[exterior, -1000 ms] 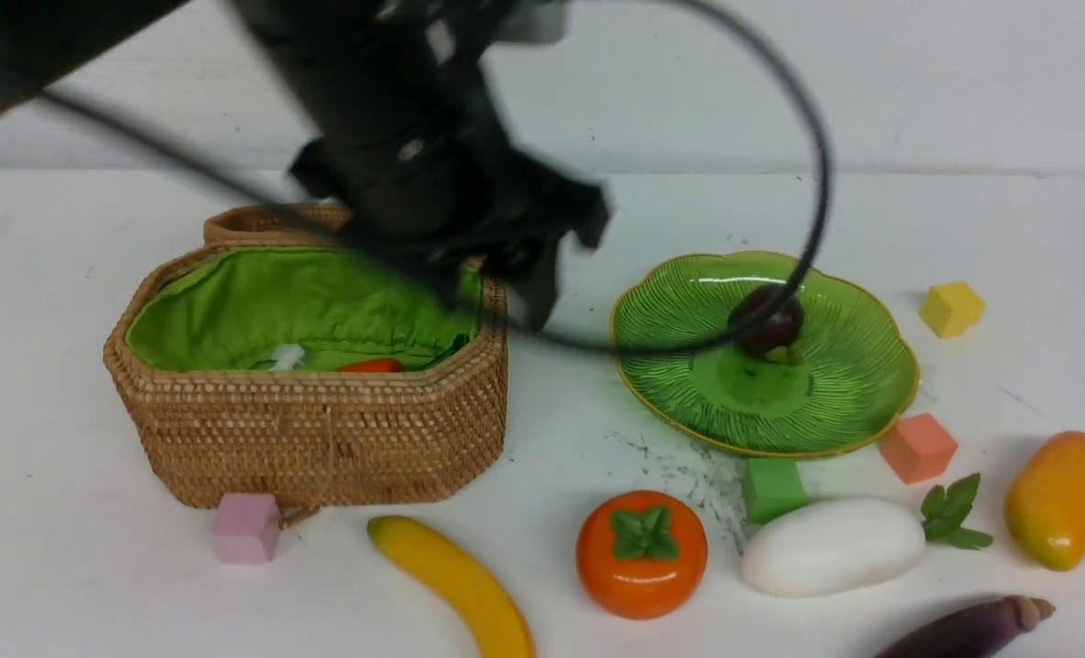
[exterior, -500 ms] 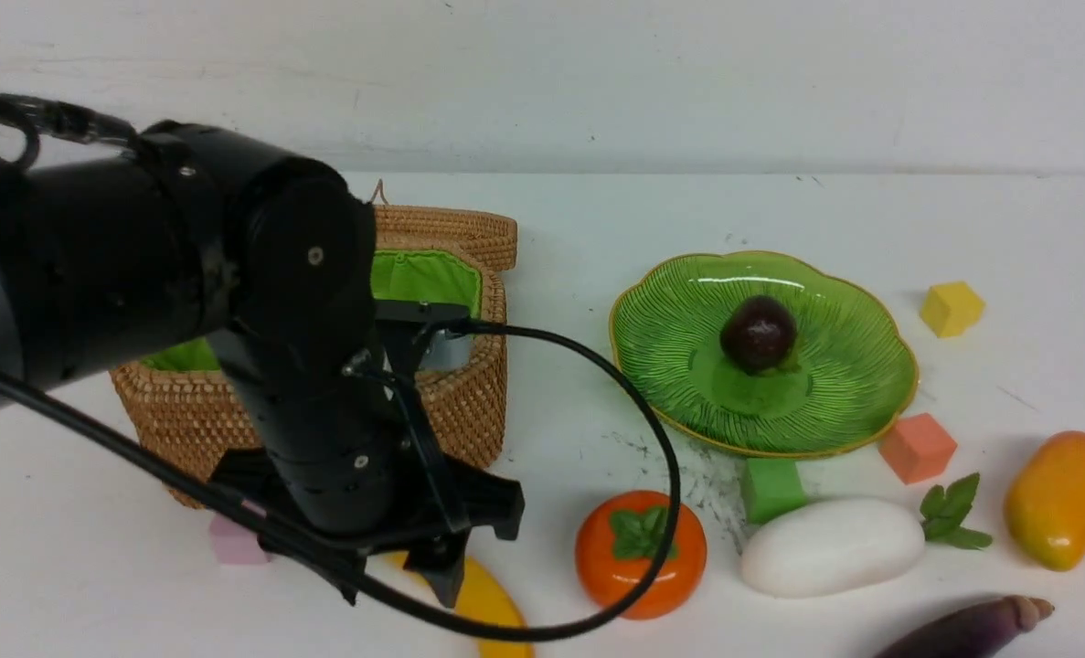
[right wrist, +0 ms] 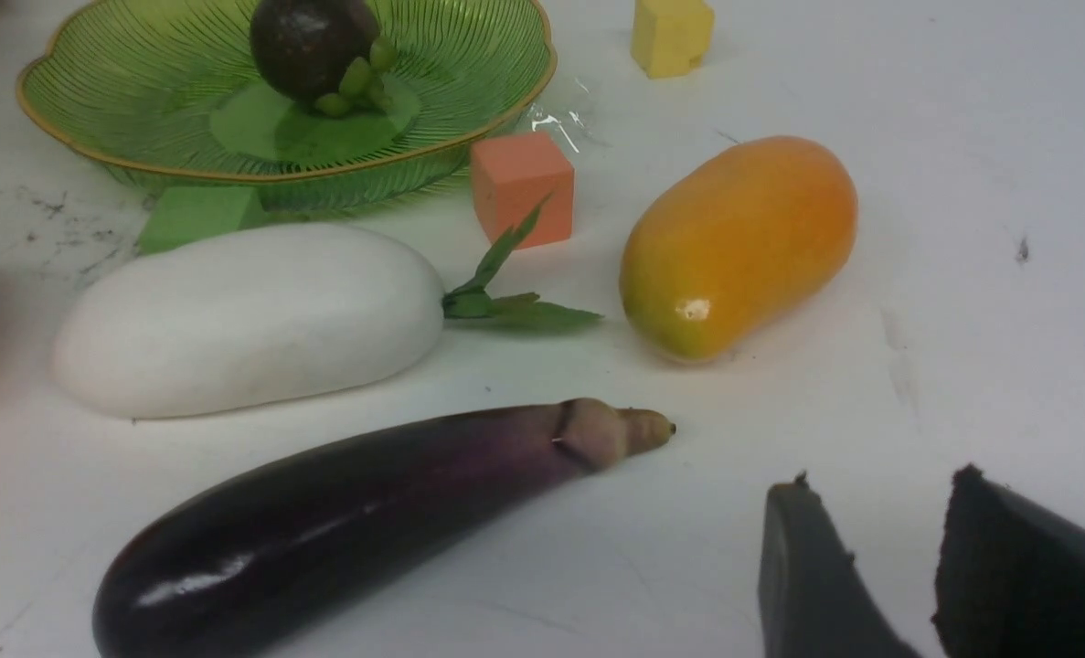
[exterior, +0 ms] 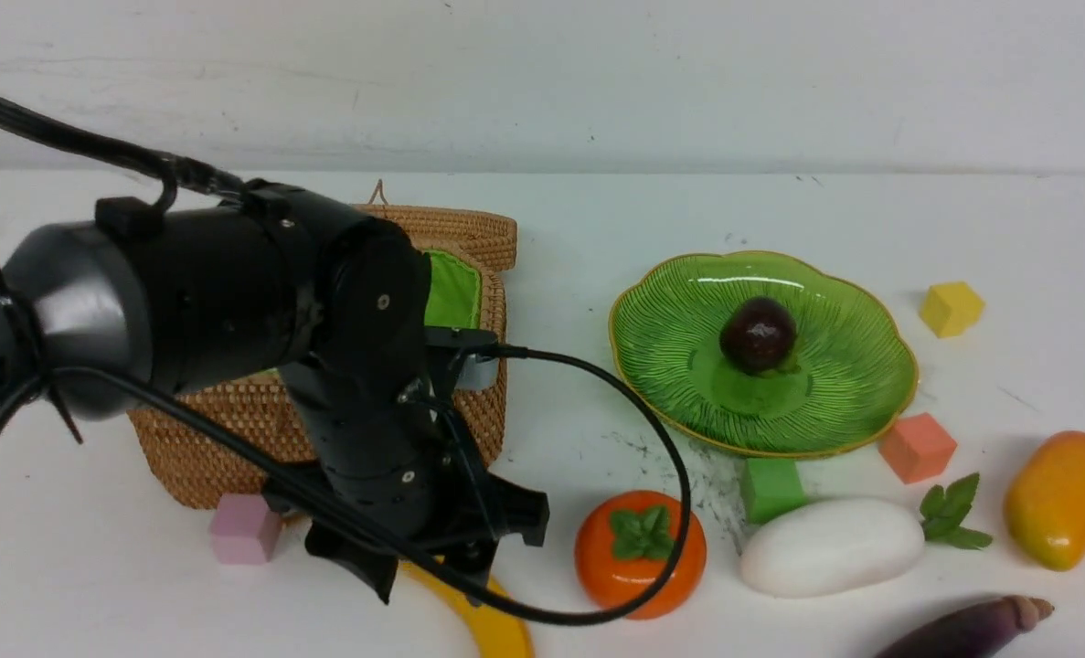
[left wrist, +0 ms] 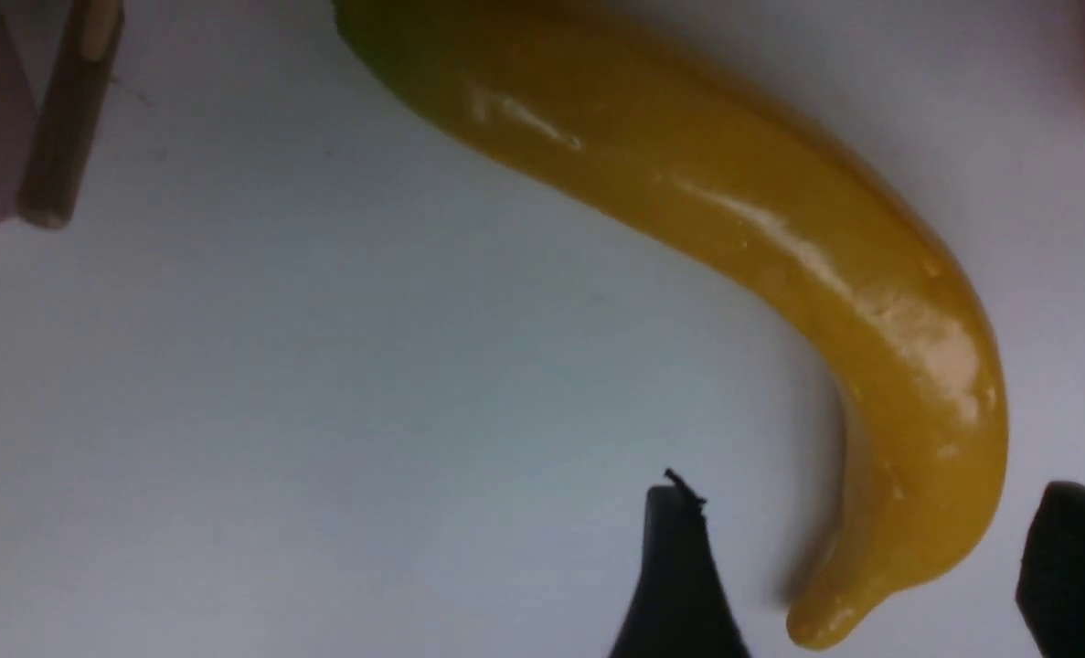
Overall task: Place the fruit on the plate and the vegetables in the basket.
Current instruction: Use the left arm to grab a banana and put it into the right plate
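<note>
My left gripper (exterior: 432,585) hangs low over the table in front of the basket (exterior: 231,457), jaws open. The yellow banana (left wrist: 734,210) lies flat, its near tip between the two fingers, touching neither. The banana's far end is hidden under the arm in the front view. A dark round fruit (exterior: 759,334) sits on the green plate (exterior: 835,402). The persimmon (exterior: 641,553), white radish (exterior: 830,546), mango (exterior: 1063,498) and eggplant (exterior: 962,631) lie on the table. My right gripper (right wrist: 880,484) stands open and empty beside the eggplant (right wrist: 350,521).
Small cubes are scattered about: pink (exterior: 245,528) by the basket's front corner, green (exterior: 771,487) and salmon (exterior: 917,446) against the plate's near rim, yellow (exterior: 951,308) at its far right. The left arm's cable (exterior: 670,512) loops past the persimmon.
The left arm swung from above the basket down to the table in front of it, then shifted slightly right over the banana. Its jaws stayed open. The dark fruit rolled slightly nearer on the plate. Nothing else moved.
</note>
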Controlling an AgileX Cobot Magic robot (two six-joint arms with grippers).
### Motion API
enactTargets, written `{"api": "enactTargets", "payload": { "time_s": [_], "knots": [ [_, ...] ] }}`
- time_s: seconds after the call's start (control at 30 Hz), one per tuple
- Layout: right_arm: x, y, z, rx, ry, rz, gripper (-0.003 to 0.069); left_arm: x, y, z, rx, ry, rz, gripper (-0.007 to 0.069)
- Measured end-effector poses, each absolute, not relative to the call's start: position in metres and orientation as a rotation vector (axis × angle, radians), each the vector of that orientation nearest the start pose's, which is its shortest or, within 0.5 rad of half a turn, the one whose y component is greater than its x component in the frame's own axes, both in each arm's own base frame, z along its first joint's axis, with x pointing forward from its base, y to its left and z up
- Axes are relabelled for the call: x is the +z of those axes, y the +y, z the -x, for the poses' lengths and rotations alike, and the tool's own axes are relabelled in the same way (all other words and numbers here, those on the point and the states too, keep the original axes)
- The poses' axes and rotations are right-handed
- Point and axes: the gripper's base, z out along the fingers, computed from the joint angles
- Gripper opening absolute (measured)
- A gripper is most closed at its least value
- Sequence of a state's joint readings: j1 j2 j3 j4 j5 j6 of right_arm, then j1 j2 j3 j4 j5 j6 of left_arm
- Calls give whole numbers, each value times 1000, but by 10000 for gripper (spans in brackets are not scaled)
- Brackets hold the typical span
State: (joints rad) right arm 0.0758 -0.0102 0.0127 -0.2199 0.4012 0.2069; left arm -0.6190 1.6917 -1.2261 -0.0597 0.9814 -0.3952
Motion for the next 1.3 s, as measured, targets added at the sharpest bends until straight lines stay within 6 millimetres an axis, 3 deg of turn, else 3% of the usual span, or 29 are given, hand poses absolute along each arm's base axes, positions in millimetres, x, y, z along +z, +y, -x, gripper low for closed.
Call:
{"api": "enactTargets", "payload": {
  "time_s": [0.17, 0.3, 0.5, 0.77, 1.1, 1.3],
  "knots": [
    [174, -4, -52, -25, 1877, 9, 242, 229, -203, -272, -277, 2968, -238, 469],
    [174, -4, -52, -25, 1877, 9, 242, 219, -205, -273, -288, 3028, -34, 469],
    [174, -4, -52, -25, 1877, 9, 242, 218, -202, -280, -241, 2970, 266, 469],
    [174, -4, -52, -25, 1877, 9, 242, 203, -211, -293, -336, 2889, 514, 469],
    [174, -4, -52, -25, 1877, 9, 242, 169, -215, -300, -270, 2924, 625, 469],
    [174, -4, -52, -25, 1877, 9, 242, 162, -217, -300, -261, 2941, 636, 469]
  ]
}}
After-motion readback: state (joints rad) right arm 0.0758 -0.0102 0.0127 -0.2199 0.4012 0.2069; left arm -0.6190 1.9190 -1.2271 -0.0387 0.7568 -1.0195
